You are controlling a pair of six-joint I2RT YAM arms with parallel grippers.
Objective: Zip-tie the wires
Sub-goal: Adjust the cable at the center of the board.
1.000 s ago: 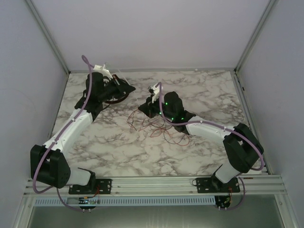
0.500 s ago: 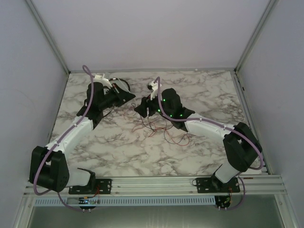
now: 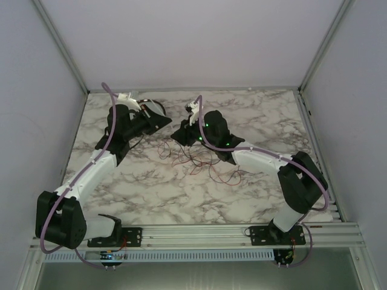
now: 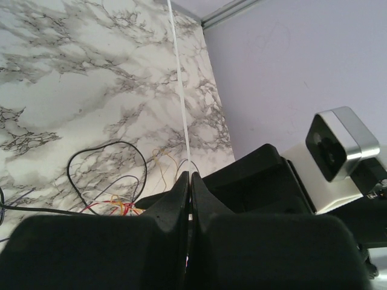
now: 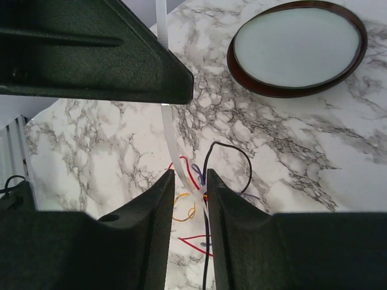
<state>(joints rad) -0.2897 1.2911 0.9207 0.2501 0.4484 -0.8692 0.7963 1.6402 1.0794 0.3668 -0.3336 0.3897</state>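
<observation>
White zip tie [image 5: 171, 142] runs loosely between both tools: left tool [image 4: 189, 181] pinched shut on its strap, right tool [image 5: 188, 178] slightly open around the tie's end, well above the wires [image 3: 196, 158] on the table [image 3: 254, 115]. Judged best: pull steadily along the strap.

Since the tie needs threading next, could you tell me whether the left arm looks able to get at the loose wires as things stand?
Probably not yet: the left end effector is shut on the white zip tie, and the wires lie lower on the table, nearer the right end effector.
</observation>
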